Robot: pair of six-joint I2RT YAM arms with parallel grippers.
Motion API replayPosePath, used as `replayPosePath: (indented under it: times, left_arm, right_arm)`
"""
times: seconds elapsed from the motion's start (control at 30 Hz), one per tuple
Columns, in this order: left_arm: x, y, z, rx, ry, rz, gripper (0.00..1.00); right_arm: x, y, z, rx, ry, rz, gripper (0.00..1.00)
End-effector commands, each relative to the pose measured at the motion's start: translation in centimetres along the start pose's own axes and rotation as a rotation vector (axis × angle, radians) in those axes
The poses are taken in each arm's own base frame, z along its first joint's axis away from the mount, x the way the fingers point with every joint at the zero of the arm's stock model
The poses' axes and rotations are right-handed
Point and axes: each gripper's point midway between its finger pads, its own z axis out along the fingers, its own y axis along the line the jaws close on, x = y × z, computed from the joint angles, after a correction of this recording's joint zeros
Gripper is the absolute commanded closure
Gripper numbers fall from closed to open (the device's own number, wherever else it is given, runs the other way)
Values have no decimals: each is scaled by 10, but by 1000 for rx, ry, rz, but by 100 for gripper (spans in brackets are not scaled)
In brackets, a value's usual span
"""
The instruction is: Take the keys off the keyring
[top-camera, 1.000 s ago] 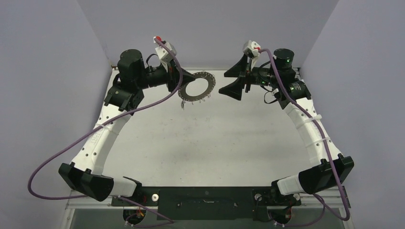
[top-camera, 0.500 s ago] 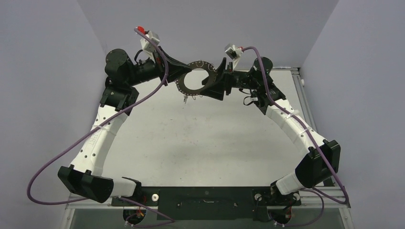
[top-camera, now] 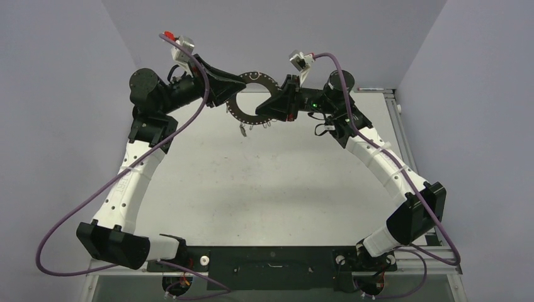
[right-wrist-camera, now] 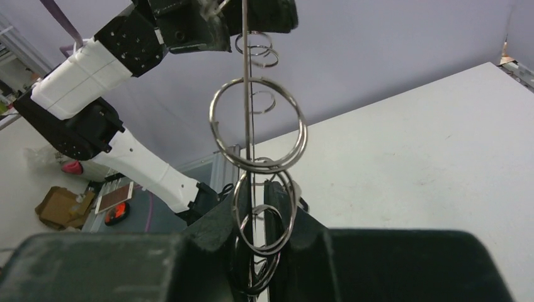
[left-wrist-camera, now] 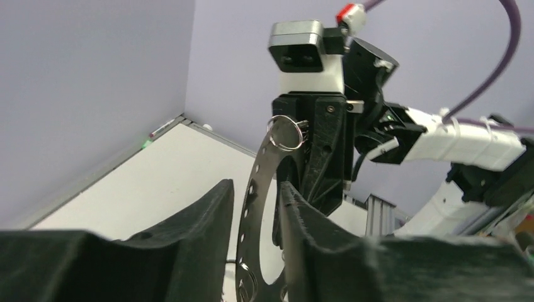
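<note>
Top external: left gripper (top-camera: 237, 89), jaws opening around the keyring (top-camera: 259, 77) at its 10 o'clock rim, with the ring held aloft off the table (top-camera: 264, 189). Keys (top-camera: 242, 130) dangle from wire loops (right-wrist-camera: 258, 123) at the ring's 6 o'clock, apart from both grippers. Right gripper (top-camera: 272, 107), jaws pinching the 4 o'clock rim. Step, as judged: ring held by the right gripper as the left lets go, no key off yet. Next move likely calls for the left gripper to drop to 6 o'clock and pinch one key finely while the other holds firm.
</note>
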Motion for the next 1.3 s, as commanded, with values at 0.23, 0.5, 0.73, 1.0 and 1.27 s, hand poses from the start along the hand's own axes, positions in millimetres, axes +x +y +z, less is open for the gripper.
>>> replayPosePath:
  times: [0.23, 0.5, 0.73, 1.0, 1.27]
  left_arm:
    - [4, 49, -37, -287, -88, 40, 31]
    - [49, 54, -68, -334, -104, 119, 27]
    - [78, 47, -56, -227, -41, 156, 29]
    - [104, 35, -32, -118, 14, 189, 33]
    - [102, 38, -16, -77, -2, 185, 44]
  right_arm:
    - [-48, -6, -2, 98, -125, -39, 95]
    - [-55, -7, -4, 106, -145, -35, 95]
    - [-56, -6, -5, 100, -151, -36, 95]
    - [-61, -4, -5, 92, -159, -44, 95]
    - [-62, -4, -4, 98, -157, -53, 95]
